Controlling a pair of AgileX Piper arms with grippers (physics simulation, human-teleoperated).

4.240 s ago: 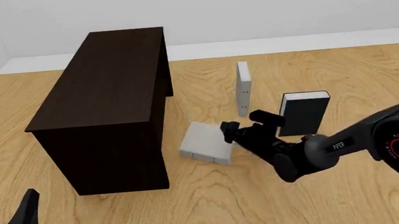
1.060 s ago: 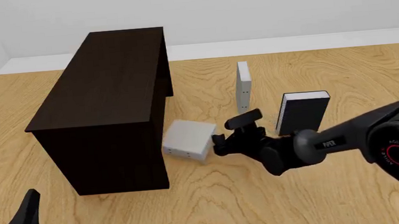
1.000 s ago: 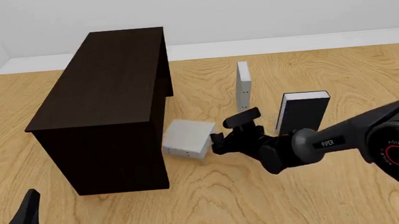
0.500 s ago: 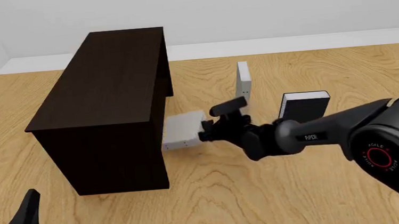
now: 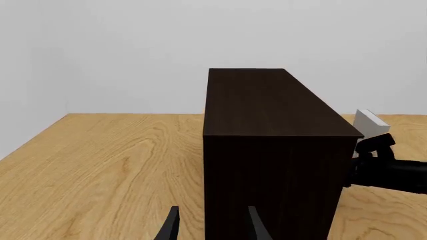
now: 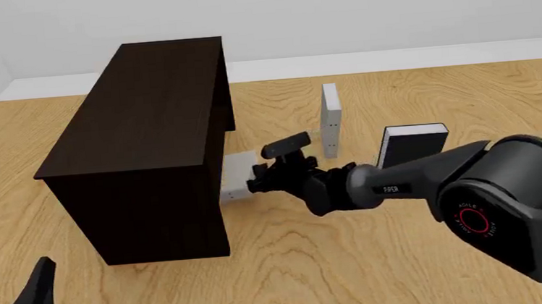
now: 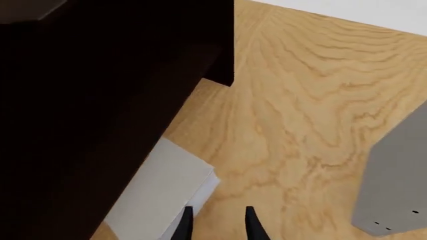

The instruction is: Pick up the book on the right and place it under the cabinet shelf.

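Grey book [image 6: 237, 176] sits low on the table [image 6: 377, 260], its left part tucked in under the dark cabinet [image 6: 144, 133], only the right end showing, dotted edge facing the camera. From the cabinet's front corner it lies at about twelve o'clock, right against the open side. Right gripper [image 6: 267, 168] is at the book's exposed end; in its wrist view the two fingertips [image 7: 185, 226] show a narrow gap just off the book's corner, and whether they pinch it I cannot tell. Thin grey-white book [image 6: 331, 120] stands upright at one o'clock from the gripper, black book [image 6: 412, 152] upright at three o'clock. Left gripper [image 6: 7, 303] hangs at the near left edge, well apart, fingers spread with nothing between them, pointing at the cabinet's end wall [image 5: 273, 185].
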